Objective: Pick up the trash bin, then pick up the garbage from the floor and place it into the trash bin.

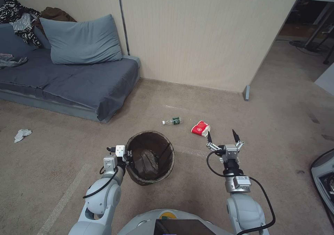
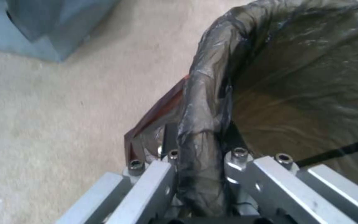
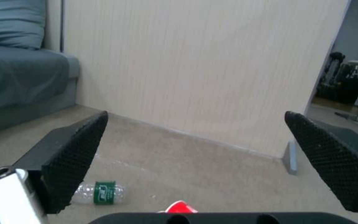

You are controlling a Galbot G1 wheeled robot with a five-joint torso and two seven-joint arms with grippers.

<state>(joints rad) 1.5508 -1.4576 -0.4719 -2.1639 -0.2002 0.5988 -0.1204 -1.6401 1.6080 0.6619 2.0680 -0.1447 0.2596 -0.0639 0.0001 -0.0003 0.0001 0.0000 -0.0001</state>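
Biggest first: the grey-blue fabric sofa [image 1: 69,78] sits along the pale panelled wall [image 1: 208,33], well apart from the action. On the beige carpet [image 1: 271,116] stands the small round trash bin [image 1: 150,157], lined with a dark brown bag folded over its rim, mouth facing up. The left gripper [image 2: 199,161] is clamped on its left rim, liner pinched between the fingers. It looks light and thin-walled, so the rim is the place to hold, though the slick liner could slip.

The right gripper [image 1: 223,136] hovers well above the floor, jaws spread wide, holding nothing, just beside the crushed red-and-white paper cup [image 1: 200,128]. Soft, feather-light; pinch across its flattened body.

The clear plastic bottle with green label [image 1: 173,121] lies on its side, long axis running left-right, cap probably leftward.

1 crumpled white tissue [image 1: 22,135] lies far left.
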